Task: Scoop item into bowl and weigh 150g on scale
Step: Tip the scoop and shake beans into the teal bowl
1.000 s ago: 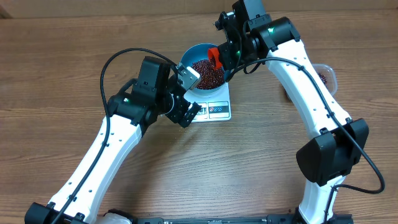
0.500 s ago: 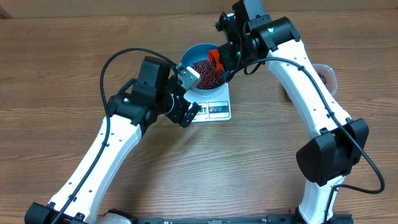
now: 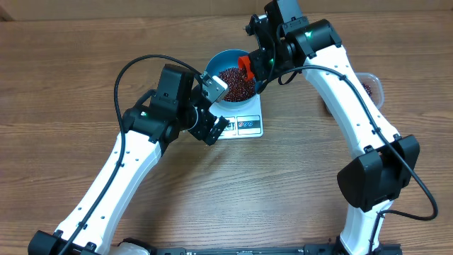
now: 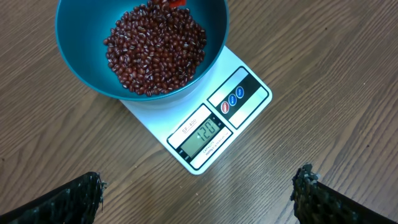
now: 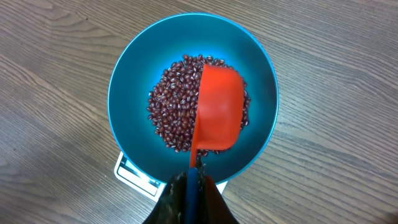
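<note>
Just ahead of the right gripper [image 5: 189, 190], clamped on the scoop [image 5: 217, 109] by its handle, we note the scoop upended over the beans [image 5: 168, 115] in the bowl [image 5: 130, 81], presumably to empty it. Ahead of the left gripper [image 4: 199, 185], spread and empty, the scale [image 4: 245, 65] under the bowl faces its camera for reading.

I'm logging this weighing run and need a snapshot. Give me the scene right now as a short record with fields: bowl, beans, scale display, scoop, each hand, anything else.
bowl: blue bowl, sitting on the scale
beans: red-brown heap inside the bowl
display: display appears to read 120, short of 150
scoop: red scoop, back upward, over the beans
right hand: right hand shut on the scoop's handle
left hand: left hand open, empty, by the scale's display edge
other: clear tub behind the right arm
</note>
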You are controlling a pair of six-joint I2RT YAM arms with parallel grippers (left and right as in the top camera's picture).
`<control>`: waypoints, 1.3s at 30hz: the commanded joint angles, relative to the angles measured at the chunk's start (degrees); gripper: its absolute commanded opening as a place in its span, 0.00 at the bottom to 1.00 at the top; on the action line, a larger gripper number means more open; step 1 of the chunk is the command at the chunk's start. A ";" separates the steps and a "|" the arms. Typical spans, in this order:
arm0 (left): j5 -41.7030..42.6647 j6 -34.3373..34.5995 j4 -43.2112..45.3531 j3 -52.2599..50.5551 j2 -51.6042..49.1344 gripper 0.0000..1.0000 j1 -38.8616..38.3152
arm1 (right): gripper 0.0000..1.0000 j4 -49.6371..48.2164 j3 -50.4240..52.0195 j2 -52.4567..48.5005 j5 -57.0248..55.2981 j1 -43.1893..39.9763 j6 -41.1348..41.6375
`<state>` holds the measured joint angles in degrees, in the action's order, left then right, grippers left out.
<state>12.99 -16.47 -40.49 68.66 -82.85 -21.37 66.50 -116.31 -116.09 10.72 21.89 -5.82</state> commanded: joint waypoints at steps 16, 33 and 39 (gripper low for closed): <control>-0.31 -0.22 0.20 1.20 0.02 1.00 -0.02 | 0.04 -1.14 -1.95 2.75 -3.23 0.35 -2.03; -0.31 -0.22 0.20 1.20 0.02 1.00 -0.02 | 0.04 -0.35 -1.95 5.64 -6.91 2.62 -3.32; -0.31 -0.22 0.20 1.20 0.02 1.00 -0.02 | 0.04 -0.24 -1.95 5.75 -7.30 2.86 -3.74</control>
<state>12.99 -16.47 -40.49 68.66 -82.85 -21.37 66.46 -116.31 -113.34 4.38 24.51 -8.88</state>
